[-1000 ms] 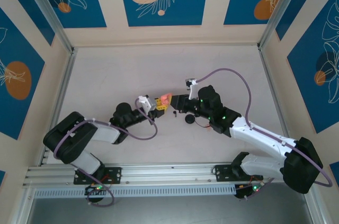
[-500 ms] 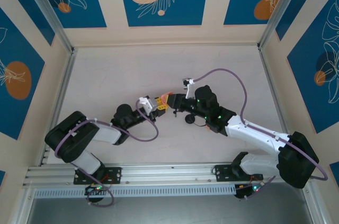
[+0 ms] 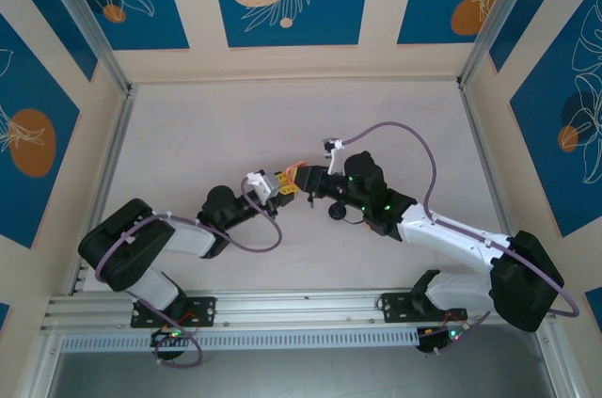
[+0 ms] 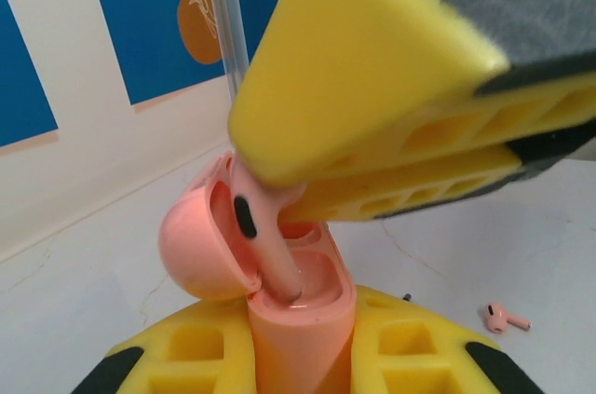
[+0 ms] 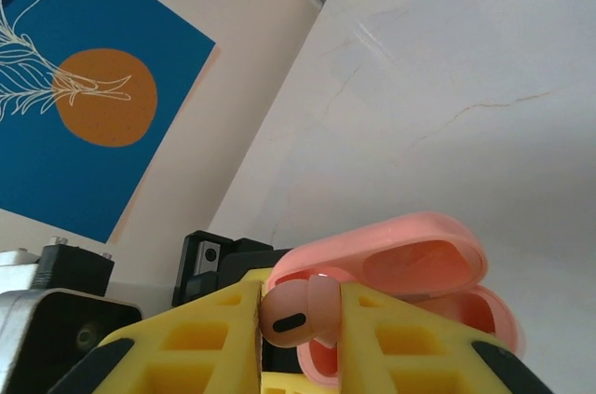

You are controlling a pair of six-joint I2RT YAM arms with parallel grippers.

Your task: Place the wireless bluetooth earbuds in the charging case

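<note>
The case [image 4: 303, 324] stands upright, its lid swung open toward 9 o'clock. Its base is clamped between the yellow fingers [image 4: 410, 357] of the left gripper [image 4: 303, 357], above the middle of the table [image 3: 207, 135]. An earbud [image 4: 263, 237] reaches stem-down into one well of the case, its head pinched by the right gripper [image 5: 300, 305], which comes in from 3 o'clock in the top view. A second earbud [image 4: 506, 319] lies on the table at 4 o'clock of the case in the left wrist view. A black disc [image 3: 336, 212] lies near, at 4 o'clock in the top view.

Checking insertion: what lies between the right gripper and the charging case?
An earbud, held by the right gripper, stem in the charging case; left wrist view.
</note>
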